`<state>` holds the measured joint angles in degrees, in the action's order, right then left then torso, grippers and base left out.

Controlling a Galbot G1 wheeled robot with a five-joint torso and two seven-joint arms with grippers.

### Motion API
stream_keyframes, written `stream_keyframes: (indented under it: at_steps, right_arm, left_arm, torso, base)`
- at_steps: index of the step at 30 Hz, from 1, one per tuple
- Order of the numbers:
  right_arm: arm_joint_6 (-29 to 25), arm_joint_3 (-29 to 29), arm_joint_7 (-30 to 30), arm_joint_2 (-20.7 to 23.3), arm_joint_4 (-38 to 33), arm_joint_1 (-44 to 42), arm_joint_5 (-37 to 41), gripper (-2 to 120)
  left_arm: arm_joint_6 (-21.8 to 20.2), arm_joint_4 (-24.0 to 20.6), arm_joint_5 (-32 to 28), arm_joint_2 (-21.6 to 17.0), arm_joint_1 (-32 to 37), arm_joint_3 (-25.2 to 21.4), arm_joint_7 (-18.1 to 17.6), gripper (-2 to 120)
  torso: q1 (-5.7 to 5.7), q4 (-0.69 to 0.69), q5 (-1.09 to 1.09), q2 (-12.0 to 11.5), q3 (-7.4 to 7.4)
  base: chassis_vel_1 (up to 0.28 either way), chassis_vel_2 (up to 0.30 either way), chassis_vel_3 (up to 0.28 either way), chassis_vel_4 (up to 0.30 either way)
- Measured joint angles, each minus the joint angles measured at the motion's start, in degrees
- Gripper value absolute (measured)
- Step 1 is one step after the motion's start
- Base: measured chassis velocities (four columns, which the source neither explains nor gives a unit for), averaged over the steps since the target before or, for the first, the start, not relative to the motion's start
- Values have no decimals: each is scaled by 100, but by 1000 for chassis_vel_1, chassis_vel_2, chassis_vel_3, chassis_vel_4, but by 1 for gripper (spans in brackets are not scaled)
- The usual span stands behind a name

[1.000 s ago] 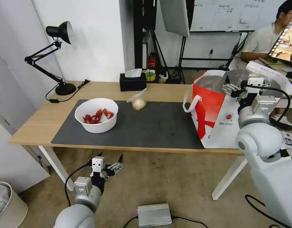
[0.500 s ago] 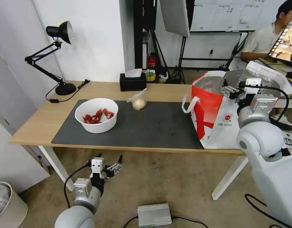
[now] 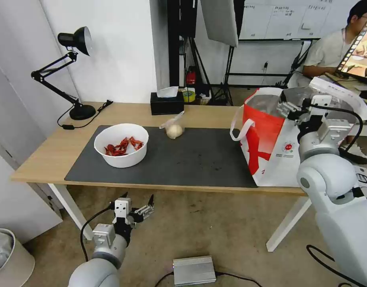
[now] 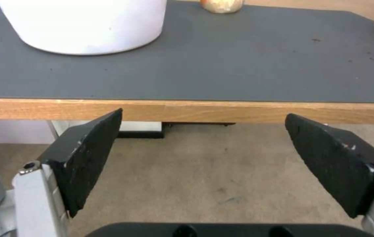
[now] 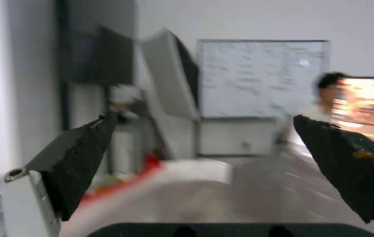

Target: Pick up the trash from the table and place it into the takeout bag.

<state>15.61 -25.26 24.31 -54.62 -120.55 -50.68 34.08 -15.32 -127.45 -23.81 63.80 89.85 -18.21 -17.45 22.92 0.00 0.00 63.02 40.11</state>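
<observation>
Right gripper (image 3: 286, 107) over takeout bag (image 3: 271, 147) mouth, released; left gripper (image 3: 137, 201) parked low, also released.

Right gripper: fingers spread wide, nothing between them, foil lining of the bag directly beneath. Bag stands upright on the table (image 3: 48, 155) at the mat's (image 3: 199, 159) right end. Well off to this gripper's left: knotted clear bag (image 3: 174, 128) with pale lump, then white bowl (image 3: 120, 144) of red shells, both on the mat. Left gripper hangs below the table's front edge, bowl above and ahead of it.
</observation>
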Motion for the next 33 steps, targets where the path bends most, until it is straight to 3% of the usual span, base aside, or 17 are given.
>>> stream_keyframes:
  at_steps: [7,11,13,20,33]
  right_arm:
    - [-361,-143,-1058,67,-538,-593,605,100]
    - [-359,-180,-1287,119,-649,-801,644,100]
    - [-124,-206,-1668,242,-1001,-1529,815,100]
    - [-91,28,-1631,24,-1205,-2816,240,100]
    - [-422,613,-986,-301,-1043,-3939,-627,100]
  left_arm:
    - [3,20,-10,1,-34,17,0,100]
    - [8,30,-20,-12,-49,13,0,100]
    - [27,67,-92,-78,-100,-28,5,100]
    - [44,92,-225,-198,-167,-83,13,100]
    - [114,168,-248,-276,-225,-27,26,100]
  torso:
    - [0,-1,0,0,0]
    - [-1,0,0,0,0]
    - [-1,0,-1,1,0]
    - [-1,0,0,0,-1]
    - [-1,-1,0,0,0]
  base:
    - [0,0,0,0]
    - [0,0,0,0]
    - [0,0,0,0]
    - [0,0,0,0]
    - [0,0,0,0]
